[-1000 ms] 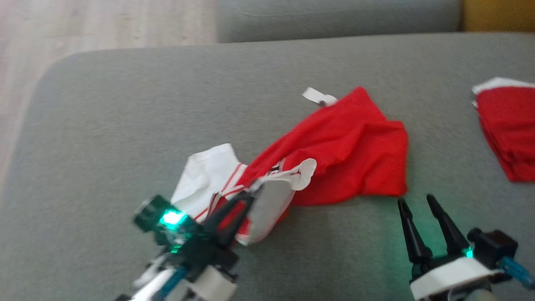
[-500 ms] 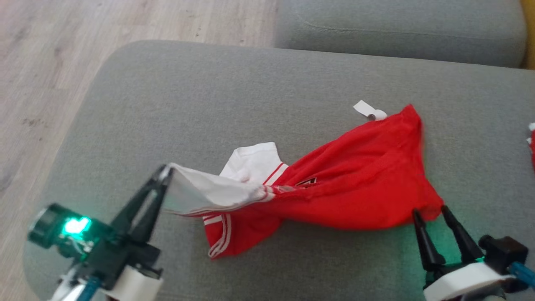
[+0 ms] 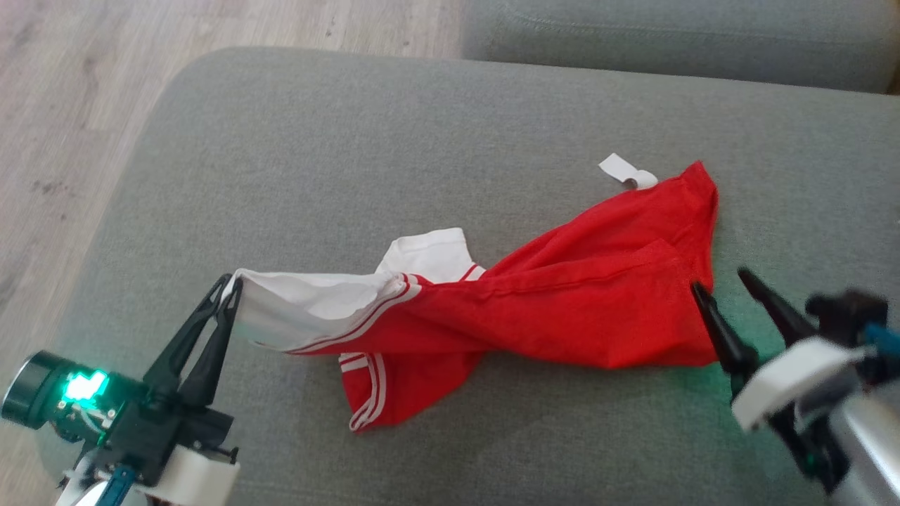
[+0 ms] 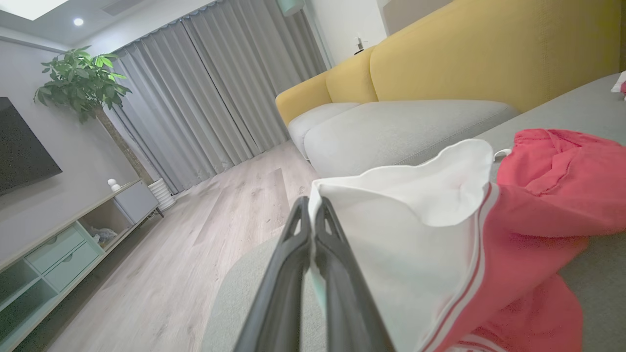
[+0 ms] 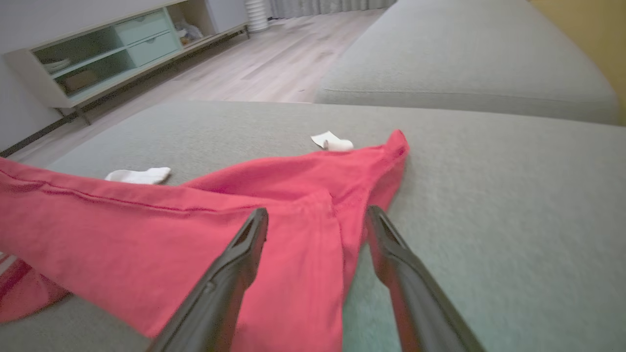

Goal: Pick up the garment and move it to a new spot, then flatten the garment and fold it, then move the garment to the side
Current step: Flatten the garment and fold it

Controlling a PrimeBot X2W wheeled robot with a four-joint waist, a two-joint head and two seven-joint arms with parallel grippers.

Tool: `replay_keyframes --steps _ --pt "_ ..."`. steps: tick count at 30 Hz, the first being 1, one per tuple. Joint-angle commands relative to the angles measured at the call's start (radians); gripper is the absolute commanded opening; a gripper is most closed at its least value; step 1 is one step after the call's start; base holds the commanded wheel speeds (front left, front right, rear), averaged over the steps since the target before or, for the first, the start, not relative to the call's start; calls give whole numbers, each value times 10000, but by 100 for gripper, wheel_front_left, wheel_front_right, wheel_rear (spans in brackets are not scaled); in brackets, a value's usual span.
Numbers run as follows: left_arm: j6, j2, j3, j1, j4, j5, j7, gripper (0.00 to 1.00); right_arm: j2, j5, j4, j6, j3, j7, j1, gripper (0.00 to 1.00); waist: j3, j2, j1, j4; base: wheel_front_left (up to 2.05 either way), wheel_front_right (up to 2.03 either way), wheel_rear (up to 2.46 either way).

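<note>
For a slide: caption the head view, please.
Left claw shut on the garment by its white end; right claw open at the red end.

No legible writing

A small white tag lies at the top edge of the red garment. Any print on it is too small to read in the head view and too blurred in the right wrist view. The garment's white stripes carry no lettering that can be made out.
</note>
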Motion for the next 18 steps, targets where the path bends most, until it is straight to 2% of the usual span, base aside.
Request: replay_keyframes --steps 1,9,18 --pt "67 359 599 -514 -211 -41 -106 0 -330 173 -187 65 263 72 -349 100 66 0 0 59 0 0 0" --pt "-9 73 376 -778 59 -38 -244 0 -723 2361 958 65 1560 936 -1892 100 318 0 0 411 0 0 0" --pt "-70 -174 172 -975 337 -44 -383 0 -1004 3487 2178 65 2718 1197 -2857 100 473 0 0 706 0 0 0"
